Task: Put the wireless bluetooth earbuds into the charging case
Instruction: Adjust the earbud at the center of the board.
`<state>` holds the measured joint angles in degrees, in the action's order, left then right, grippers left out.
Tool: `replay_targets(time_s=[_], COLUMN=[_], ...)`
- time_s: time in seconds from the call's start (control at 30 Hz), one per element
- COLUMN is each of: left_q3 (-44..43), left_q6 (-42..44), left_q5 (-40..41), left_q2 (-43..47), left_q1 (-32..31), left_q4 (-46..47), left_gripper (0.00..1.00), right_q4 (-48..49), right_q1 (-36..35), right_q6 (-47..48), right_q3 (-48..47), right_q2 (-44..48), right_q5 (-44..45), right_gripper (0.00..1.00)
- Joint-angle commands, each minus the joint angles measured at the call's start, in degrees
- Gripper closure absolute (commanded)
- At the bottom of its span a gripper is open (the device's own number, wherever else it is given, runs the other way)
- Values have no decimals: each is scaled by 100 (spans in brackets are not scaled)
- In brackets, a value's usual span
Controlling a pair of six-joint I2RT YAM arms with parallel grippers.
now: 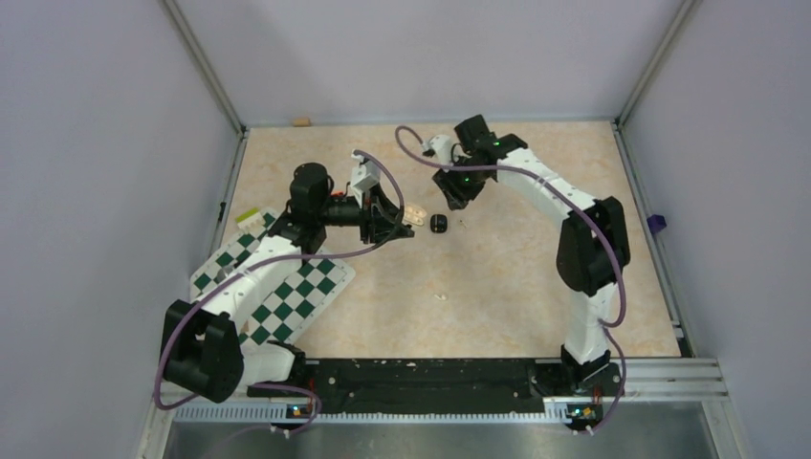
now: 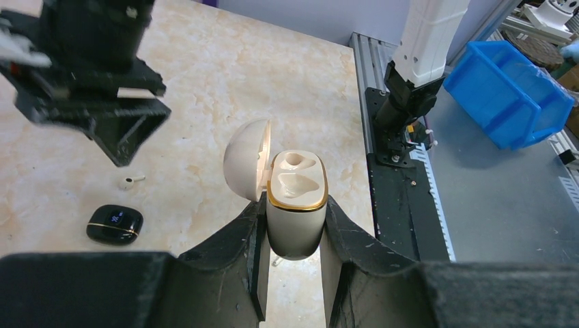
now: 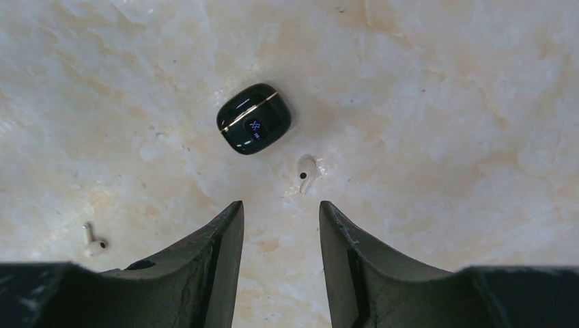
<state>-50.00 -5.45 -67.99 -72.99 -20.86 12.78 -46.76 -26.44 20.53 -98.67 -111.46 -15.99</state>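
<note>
My left gripper [image 2: 293,208] is shut on the charging case [image 2: 295,212], a cream-white box with a gold rim, held upright off the table. Its lid [image 2: 247,158] is swung open and both wells are empty. In the top view that gripper [image 1: 406,218] is at mid-table. The earbuds I can see are small, white and stemmed. One earbud [image 3: 307,173] lies just beyond my right gripper [image 3: 280,205], which hangs open over the table with nothing between its fingers. A second earbud [image 3: 94,244] lies to its left. The left wrist view shows one earbud [image 2: 130,181] below the right gripper [image 2: 123,154].
A closed glossy black case [image 3: 253,117] with a lit display lies on the marble top, also seen as the black case [image 1: 438,223] between the arms. A green chequered mat [image 1: 287,287] lies under the left arm. A blue bin [image 2: 509,92] stands off the table.
</note>
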Motion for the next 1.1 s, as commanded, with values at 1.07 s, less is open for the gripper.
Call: replay_targets(time_s=[1.07], left_q3=[-10], left_q6=[-382], left_q5=[-540], left_q2=[320], left_q1=[241], left_q4=[643], left_gripper=[100], right_q4=[-1345], right_q1=[-1180], right_q6=[1472], right_q3=[-1476], right_q2=[-2243], right_q5=[2773], right_gripper=[54])
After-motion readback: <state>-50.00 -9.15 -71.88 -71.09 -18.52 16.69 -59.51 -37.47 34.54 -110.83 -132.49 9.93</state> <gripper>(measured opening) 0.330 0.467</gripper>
